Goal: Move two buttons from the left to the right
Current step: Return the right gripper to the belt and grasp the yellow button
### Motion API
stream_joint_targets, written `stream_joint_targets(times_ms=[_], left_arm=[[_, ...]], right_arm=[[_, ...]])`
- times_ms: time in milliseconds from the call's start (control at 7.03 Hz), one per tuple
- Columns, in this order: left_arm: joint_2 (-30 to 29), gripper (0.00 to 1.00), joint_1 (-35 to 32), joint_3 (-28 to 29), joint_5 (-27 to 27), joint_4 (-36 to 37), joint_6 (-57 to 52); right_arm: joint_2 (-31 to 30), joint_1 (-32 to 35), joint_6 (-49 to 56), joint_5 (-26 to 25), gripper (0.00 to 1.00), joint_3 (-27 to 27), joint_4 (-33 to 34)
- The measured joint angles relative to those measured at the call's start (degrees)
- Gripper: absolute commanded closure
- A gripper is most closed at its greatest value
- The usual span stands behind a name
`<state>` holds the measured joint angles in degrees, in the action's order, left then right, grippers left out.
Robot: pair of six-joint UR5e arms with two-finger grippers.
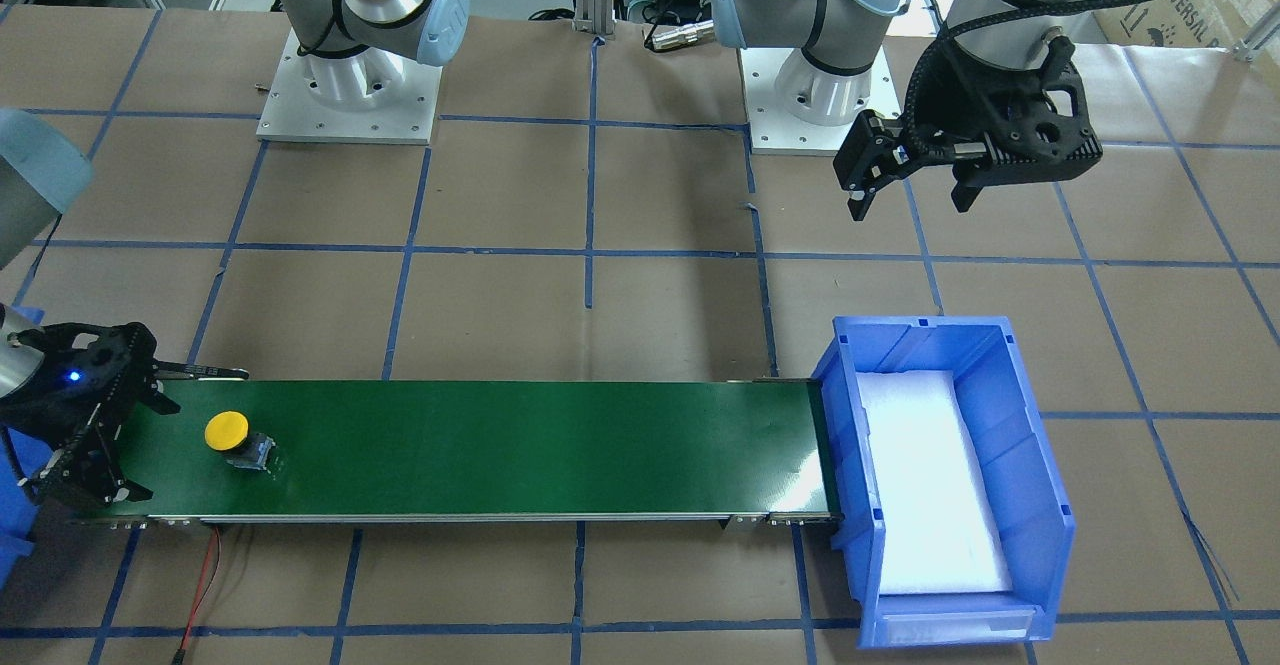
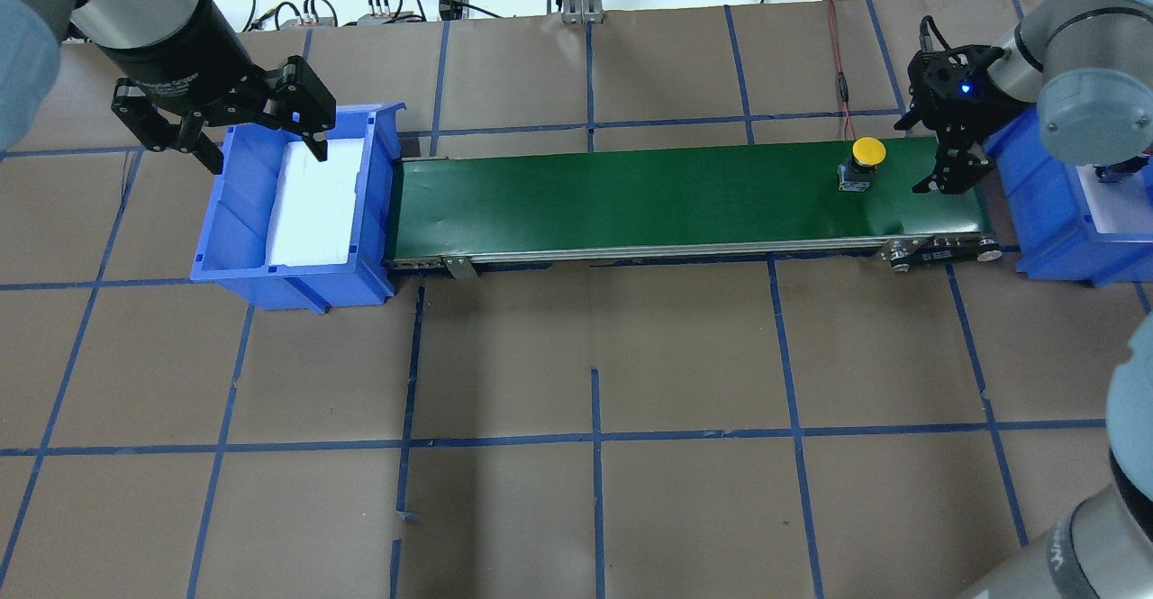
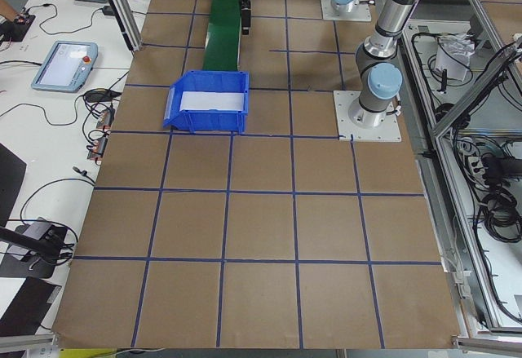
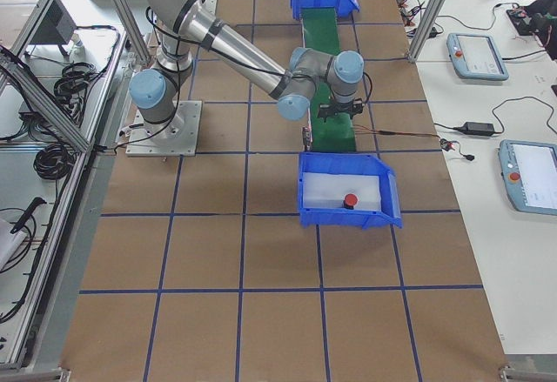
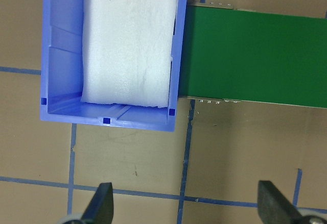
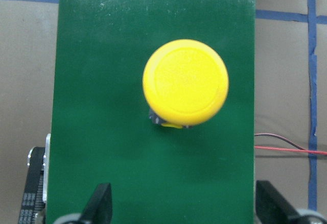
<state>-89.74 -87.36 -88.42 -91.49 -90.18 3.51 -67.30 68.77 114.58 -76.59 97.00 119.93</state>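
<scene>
The yellow button (image 1: 228, 432) stands on the green belt (image 1: 500, 445), near the left end of the belt in the front view. Its round cap is on top and its dark base sits on the belt.

The right gripper (image 1: 150, 450) is at that same end, just beside the button but not touching it. Its two fingers (image 6: 102, 206) are spread wide apart with nothing between them. In the right wrist view the yellow cap fills the middle of the picture, above the finger tips.

The red button (image 4: 349, 200) lies on white foam (image 4: 326, 189) inside a blue bin (image 4: 348, 218), in the middle of the right side view, just past the end of the belt.

The left gripper (image 2: 263, 150) hangs at the upper left of the overhead view, over the far edge of the other blue bin (image 2: 225, 221). Its fingers are spread wide too, and it holds nothing. That bin has only a white foam pad (image 2: 311, 212) inside.
</scene>
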Motion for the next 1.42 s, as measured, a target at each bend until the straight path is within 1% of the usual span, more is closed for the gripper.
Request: stream_joint_targets(times_ms=[427,1423], left_arm=[[0.0,0.0,0.0,-0.03,0.0,0.0,0.0],[-0.15,0.0,0.0,0.0,0.0,0.0,0.0]], right_arm=[[-0.03,0.09,-2.52,0.66,0.01,0.55,-0.05],[0.01,0.14,-2.87,0.06,0.03,1.29,-0.33]])
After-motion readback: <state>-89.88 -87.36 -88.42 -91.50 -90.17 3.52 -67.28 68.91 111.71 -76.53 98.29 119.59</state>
